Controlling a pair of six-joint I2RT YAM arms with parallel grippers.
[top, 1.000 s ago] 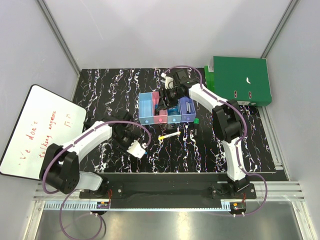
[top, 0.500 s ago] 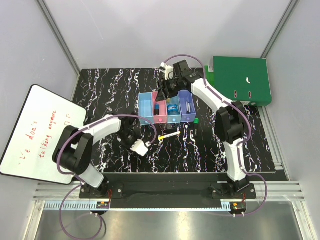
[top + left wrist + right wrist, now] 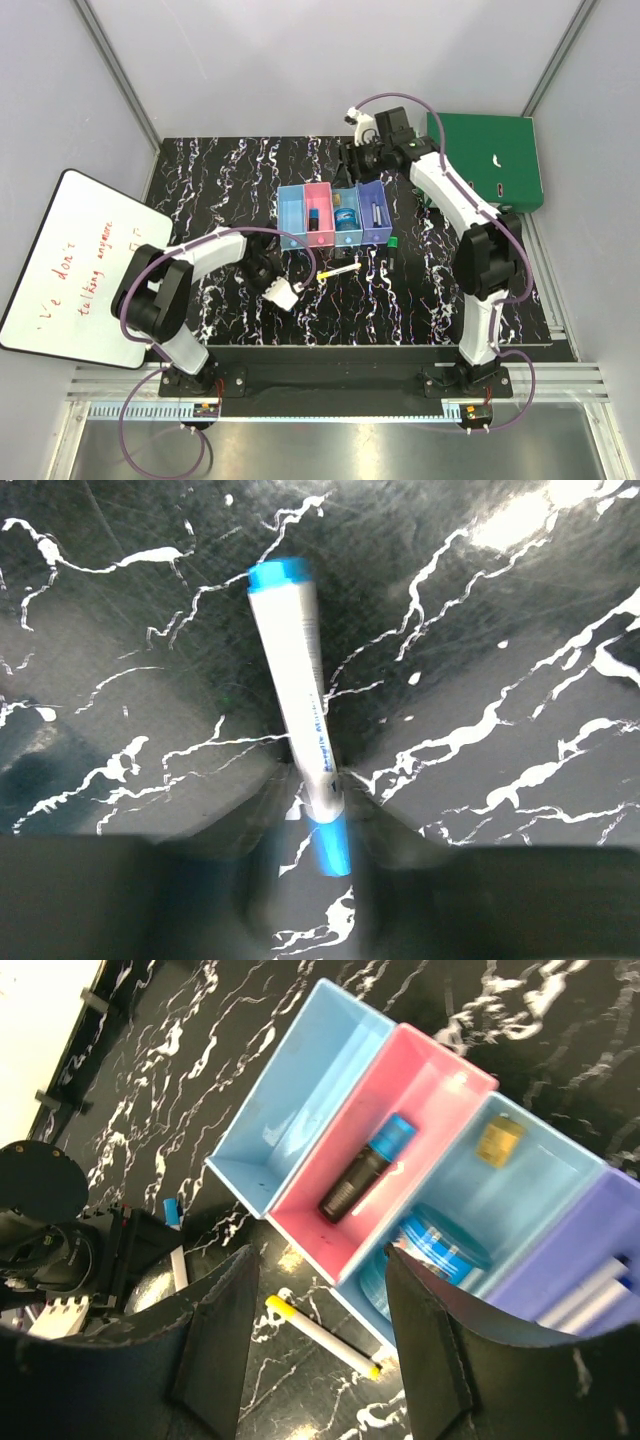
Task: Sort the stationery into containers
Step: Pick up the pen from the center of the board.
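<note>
The four joined bins (image 3: 292,215) stand mid-table and show in the right wrist view (image 3: 300,1090). The first light blue bin is bare. The pink bin holds a dark marker (image 3: 360,1175). The third bin holds the round blue object (image 3: 445,1245) and the black-gold piece (image 3: 498,1140). The purple bin holds white sticks (image 3: 590,1295). My right gripper (image 3: 358,165) is open and empty above the bins. My left gripper (image 3: 298,283) is shut on the blue-capped white marker (image 3: 297,680), which lies on the table. The yellow-and-white pen (image 3: 338,270) lies in front of the bins.
A green-capped dark marker (image 3: 393,243) lies right of the pen. The green folder (image 3: 485,160) is at the back right. The whiteboard (image 3: 80,260) lies at the left edge. The table is black marble-patterned.
My right gripper rose and moved back and right from over the pink bin, leaving the dark marker inside. My left gripper lowered to the blue-capped marker.
</note>
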